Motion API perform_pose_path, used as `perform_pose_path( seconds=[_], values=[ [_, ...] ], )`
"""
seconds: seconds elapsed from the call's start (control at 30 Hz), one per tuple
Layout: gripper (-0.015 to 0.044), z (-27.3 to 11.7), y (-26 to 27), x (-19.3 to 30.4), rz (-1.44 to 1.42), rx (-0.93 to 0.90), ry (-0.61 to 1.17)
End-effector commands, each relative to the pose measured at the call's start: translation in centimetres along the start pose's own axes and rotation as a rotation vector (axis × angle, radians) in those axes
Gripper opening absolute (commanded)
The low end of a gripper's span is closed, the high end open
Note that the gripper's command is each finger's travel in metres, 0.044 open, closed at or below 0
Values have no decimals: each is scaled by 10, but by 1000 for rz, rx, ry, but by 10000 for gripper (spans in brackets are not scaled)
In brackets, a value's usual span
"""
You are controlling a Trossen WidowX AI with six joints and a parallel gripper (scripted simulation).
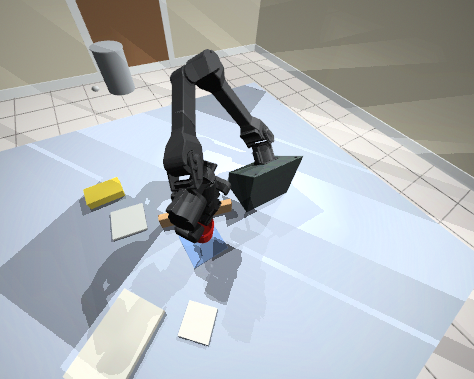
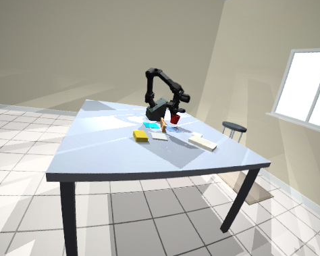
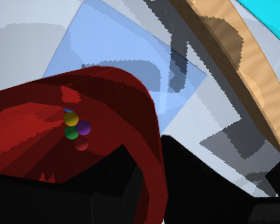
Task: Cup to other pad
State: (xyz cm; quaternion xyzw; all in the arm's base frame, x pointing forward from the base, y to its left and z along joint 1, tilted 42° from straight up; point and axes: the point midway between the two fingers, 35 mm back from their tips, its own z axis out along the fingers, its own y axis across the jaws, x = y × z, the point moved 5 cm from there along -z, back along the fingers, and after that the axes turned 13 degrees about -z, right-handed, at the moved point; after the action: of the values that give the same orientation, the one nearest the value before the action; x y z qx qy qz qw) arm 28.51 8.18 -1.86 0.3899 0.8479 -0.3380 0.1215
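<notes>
The black fingers of the parallel-jaw gripper [image 2: 174, 113] are clenched on the wall of the red round cup [image 3: 125, 122]; their tips show in the lower middle of the wrist view. In that view the cup fills the lower left and only part of its rim shows. Small coloured marbles [image 3: 75, 128] lie clustered inside it; their number is hard to make out.

In the top view the arm's wrist covers most of the cup, leaving a red sliver. The exterior view shows the cup raised clear of the pale blue table top [image 2: 100, 140], above the translucent blue square pad [image 1: 204, 250], near the table's middle toward its far edge.

A tan wooden bar [image 1: 226, 205] stands between the blue pad and the cyan square pad [image 2: 151, 125], beside the dark green base block [image 1: 266, 180].

A yellow block [image 1: 103, 192] and a white square tile [image 1: 128, 221] lie toward the left edge. A long cream slab [image 1: 116, 338] and a small white tile [image 1: 198, 322] lie toward the near edge.
</notes>
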Motion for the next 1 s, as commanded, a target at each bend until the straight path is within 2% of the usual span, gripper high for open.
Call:
perform_pose_path(
  seconds=[0.0, 0.97],
  values=[
    [0, -21, 0, 0, 11, -12, 0],
    [0, -25, -3, 3, 2, -8, -3]
  ],
)
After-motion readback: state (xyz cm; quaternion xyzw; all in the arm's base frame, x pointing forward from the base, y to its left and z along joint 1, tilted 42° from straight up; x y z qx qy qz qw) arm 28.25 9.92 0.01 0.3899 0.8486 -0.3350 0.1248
